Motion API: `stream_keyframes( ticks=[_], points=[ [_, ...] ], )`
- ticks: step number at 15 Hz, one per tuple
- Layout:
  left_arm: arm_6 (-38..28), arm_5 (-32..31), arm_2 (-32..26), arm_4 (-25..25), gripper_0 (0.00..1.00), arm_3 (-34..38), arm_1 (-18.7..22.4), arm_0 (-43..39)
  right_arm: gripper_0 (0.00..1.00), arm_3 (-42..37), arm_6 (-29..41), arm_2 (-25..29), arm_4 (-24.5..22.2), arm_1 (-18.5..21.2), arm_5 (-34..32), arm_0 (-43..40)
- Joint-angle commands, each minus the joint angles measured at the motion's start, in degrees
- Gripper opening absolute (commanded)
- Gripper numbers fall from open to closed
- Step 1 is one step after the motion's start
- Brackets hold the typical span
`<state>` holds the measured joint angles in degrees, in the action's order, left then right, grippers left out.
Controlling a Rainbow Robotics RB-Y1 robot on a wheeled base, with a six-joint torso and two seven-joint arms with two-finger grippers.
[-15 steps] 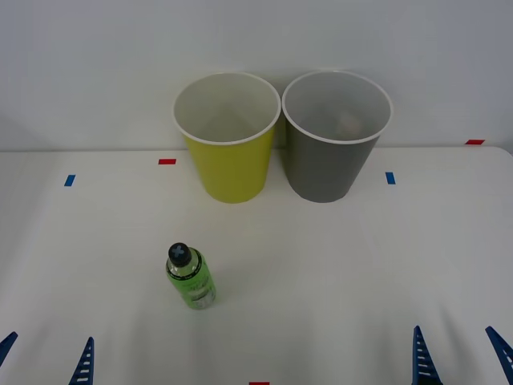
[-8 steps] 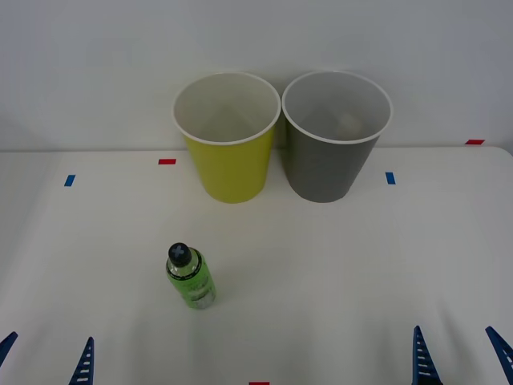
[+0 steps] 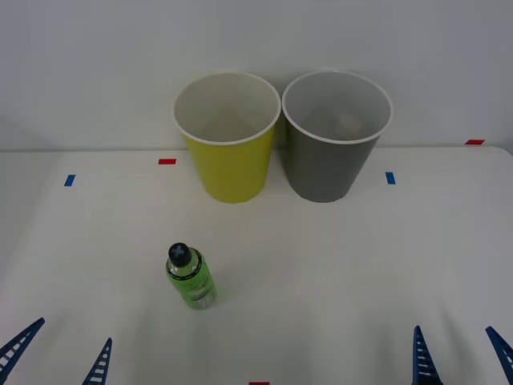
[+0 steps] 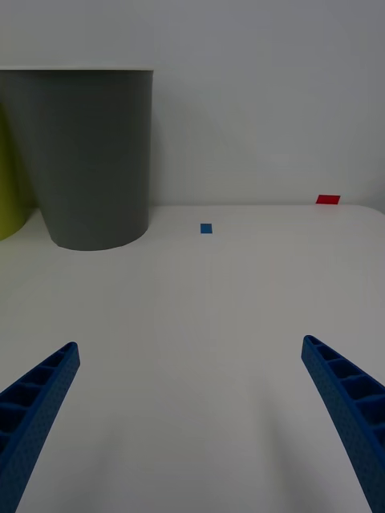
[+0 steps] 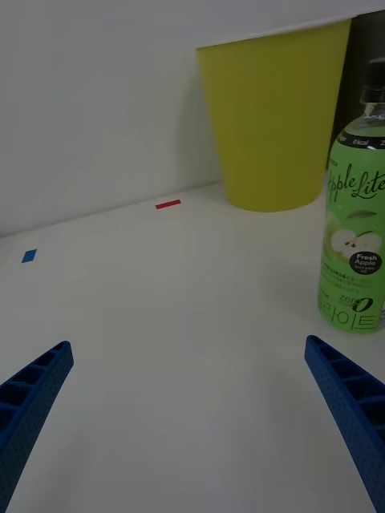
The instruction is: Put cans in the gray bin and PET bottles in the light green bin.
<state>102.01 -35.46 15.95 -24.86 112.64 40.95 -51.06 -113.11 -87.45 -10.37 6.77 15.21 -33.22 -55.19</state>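
Observation:
A small bright green PET bottle with a black cap stands upright on the white table, left of centre; its apple label faces the left wrist camera. Behind it at the back stand the light green bin and, touching its right side, the gray bin. My left gripper is open at the front left edge, short of the bottle and to its left. My right gripper is open at the front right edge, with the gray bin far ahead of it.
Small red and blue tape marks dot the table's back half. A pale wall rises right behind the bins. Something pale lies inside the gray bin. Open tabletop stretches between the grippers and the bins.
My left gripper has shifted to the right and turned toward the bottle. The right gripper, bottle and bins have not moved.

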Motion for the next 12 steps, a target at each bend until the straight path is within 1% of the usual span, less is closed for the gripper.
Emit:
stream_keyframes(
  ticks=[1, 3, 5, 10, 12],
  points=[
    [-0.1, -1.4, 4.6, -0.5, 1.0, -1.6, 4.8, 5.0, 0.96, 0.0, 0.0, 0.0, 0.0, 0.0, 0.0, 0.0],
    [0.0, -3.5, 9.3, -0.5, 1.0, -4.2, 7.1, 10.2, 0.96, 0.0, 0.0, 0.0, 0.0, 0.0, 0.0, 0.0],
    [-0.1, -3.7, 12.6, -0.5, 1.0, -6.1, 8.4, 14.6, 0.96, 0.0, 0.0, 0.0, 0.0, 0.0, 0.0, 0.0],
    [-0.4, -3.7, 18.2, -2.2, 1.0, -9.9, 9.4, 23.6, 0.96, 0.0, 0.0, 0.0, 0.0, 0.0, 0.0, 0.0],
    [-0.8, -3.7, 19.5, -3.4, 1.0, -10.0, 9.8, 26.2, 0.96, 0.0, 0.0, 0.0, 0.0, 0.0, 0.0, 0.0]
  ],
)
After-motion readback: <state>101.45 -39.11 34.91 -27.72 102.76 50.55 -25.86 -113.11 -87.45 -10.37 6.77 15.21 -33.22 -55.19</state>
